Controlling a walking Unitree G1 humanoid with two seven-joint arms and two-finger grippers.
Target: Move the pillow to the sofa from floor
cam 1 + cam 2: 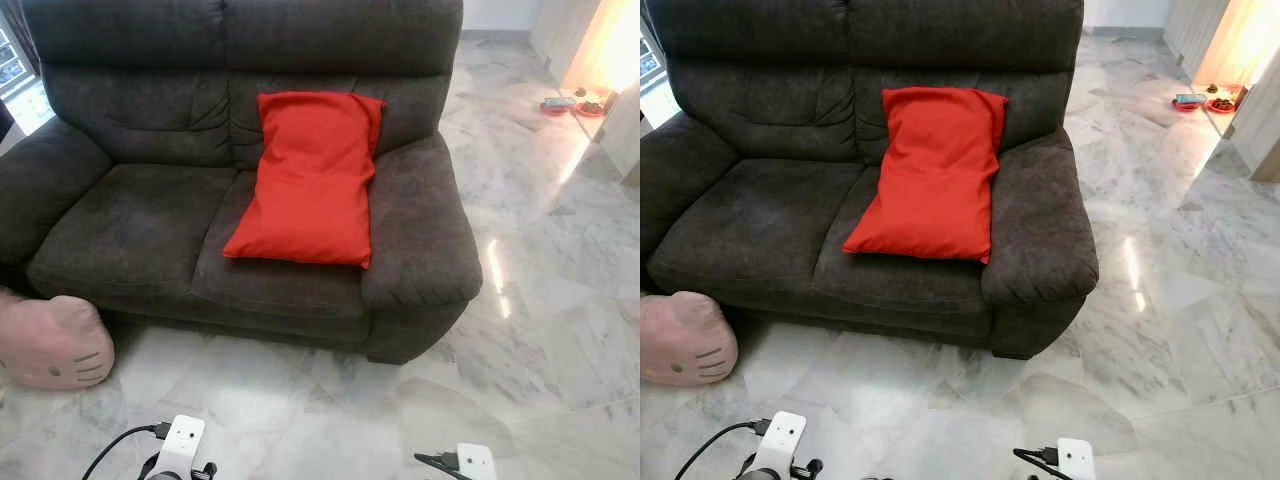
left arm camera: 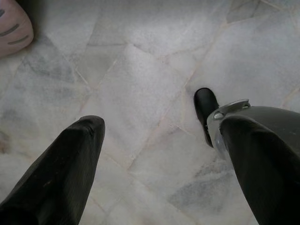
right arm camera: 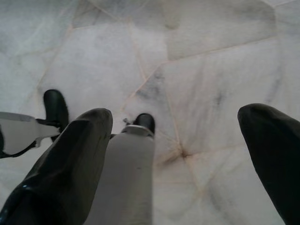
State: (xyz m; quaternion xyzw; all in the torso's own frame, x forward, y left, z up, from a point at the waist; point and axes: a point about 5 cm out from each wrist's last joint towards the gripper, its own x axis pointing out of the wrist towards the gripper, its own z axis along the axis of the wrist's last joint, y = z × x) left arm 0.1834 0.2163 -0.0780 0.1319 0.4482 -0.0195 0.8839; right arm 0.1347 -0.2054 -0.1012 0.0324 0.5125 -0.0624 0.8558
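On the sofa (image 1: 140,230) seat's right side leans the soft, light pillow (image 1: 312,178), graspable by a corner, my grippers (image 2: 154,140) hanging apart, empty.

Matt cloth pillow (image 1: 313,178), glossy marble floor (image 1: 540,300)

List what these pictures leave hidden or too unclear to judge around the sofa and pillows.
- Pink pillow: cut off by the left edge in the left eye view, so its full shape is unseen.
- Red pillow: its underside and the sofa seat beneath it are covered by it.
- Small items on the floor at the far right: too small to identify.
- Sofa's top: cut off by the upper edge.
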